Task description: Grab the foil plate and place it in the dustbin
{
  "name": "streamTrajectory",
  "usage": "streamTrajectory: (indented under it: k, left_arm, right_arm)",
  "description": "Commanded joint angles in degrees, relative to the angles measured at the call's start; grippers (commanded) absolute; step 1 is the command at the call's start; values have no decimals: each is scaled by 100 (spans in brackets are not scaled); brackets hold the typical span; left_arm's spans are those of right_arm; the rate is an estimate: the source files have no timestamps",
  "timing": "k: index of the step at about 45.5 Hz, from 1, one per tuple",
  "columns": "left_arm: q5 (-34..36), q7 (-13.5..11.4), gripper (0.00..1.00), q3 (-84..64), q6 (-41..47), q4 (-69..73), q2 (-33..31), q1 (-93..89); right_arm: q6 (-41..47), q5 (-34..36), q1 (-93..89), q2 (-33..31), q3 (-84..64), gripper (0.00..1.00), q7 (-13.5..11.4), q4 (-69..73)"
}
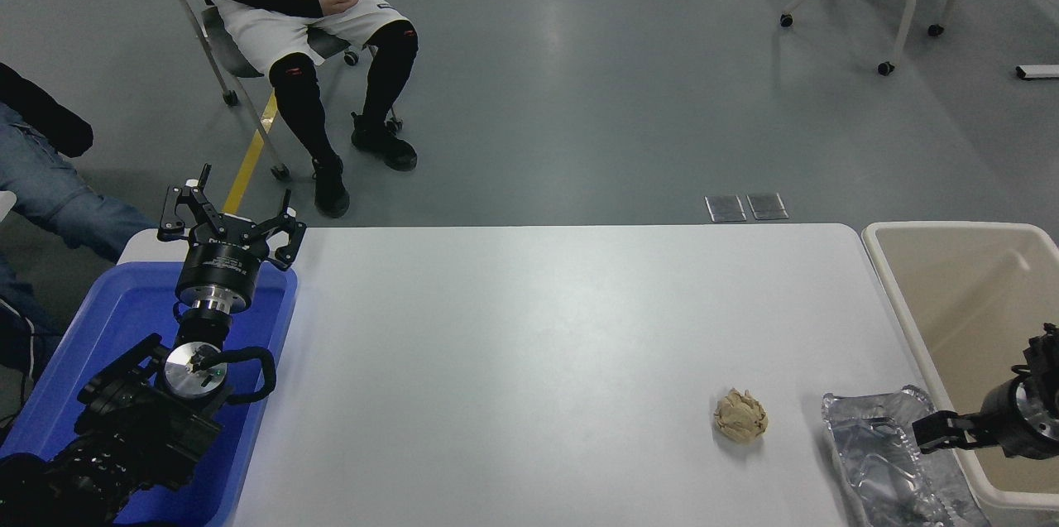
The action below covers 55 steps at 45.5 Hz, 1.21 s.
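Note:
The foil plate (881, 457), a crinkled silver tray, lies at the table's near right corner, right beside the dustbin (951, 227). The dustbin is a large beige bin standing off the table's right edge. My right gripper (928, 433) reaches in from the right, across the bin's rim. Its tip sits at the plate's right rim, and how it stands is unclear. My left gripper (229, 221) is parked open at the far left.
A crumpled tan paper ball (740, 416) lies on the table left of the foil plate. A blue tub (124, 320) sits under the left arm. A person sits on a chair (211, 55) beyond the table, and another person's legs (50, 188) show at the left.

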Motion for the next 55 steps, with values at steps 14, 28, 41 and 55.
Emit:
streamTrajectory:
  k: [14, 28, 41, 55]
  left_arm:
    - [0, -1, 99, 0, 0, 0, 0, 0]
    - [0, 8, 99, 0, 0, 0, 0, 0]
    - [0, -1, 99, 0, 0, 0, 0, 0]
    - [0, -1, 99, 0, 0, 0, 0, 0]
  right_arm:
    - [-229, 60, -292, -10, 250, 100, -235, 19]
    - [-229, 104, -397, 17, 321, 93, -244, 36]
    - [-177, 112, -582, 34, 321, 60, -270, 45]
    - [-159, 358, -626, -1, 321, 1, -270, 308]
